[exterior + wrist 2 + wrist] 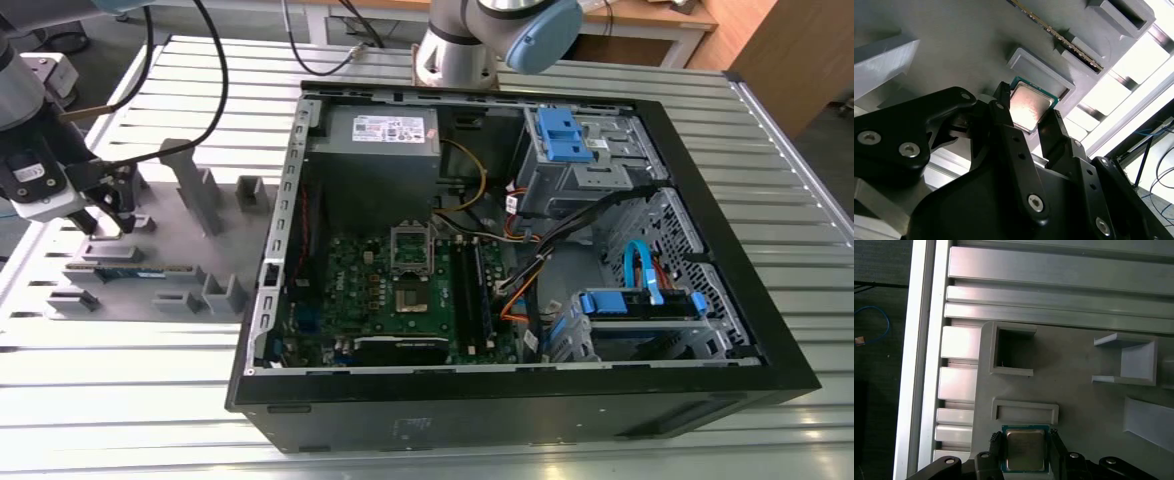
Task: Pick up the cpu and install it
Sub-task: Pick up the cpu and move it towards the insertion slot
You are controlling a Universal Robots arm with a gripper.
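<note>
In both wrist views the cpu (pixel 1029 106) (pixel 1025 450) is a small square chip with a shiny silver top and a thin green rim. It sits between my two black fingers (pixel 1004 125), which press on its opposite edges, so my gripper (pixel 1026 107) (pixel 1025 442) is shut on it. The chip hovers just beside a low rectangular holder (pixel 1025 411) on the grey fixture plate (pixel 1079 410). In the exterior view my gripper (pixel 104 218) is over that plate (pixel 160 240) at the exterior view's left, well apart from the motherboard's cpu socket (pixel 411 262) in the open computer case (pixel 521 250).
A long memory stick (pixel 134 270) (pixel 1064 37) lies on the fixture plate among upright grey brackets (pixel 200 195). The case holds a power supply (pixel 384 135), blue drive bays (pixel 561 135) and loose cables (pixel 534 270). Ribbed aluminium table (pixel 120 400) surrounds everything.
</note>
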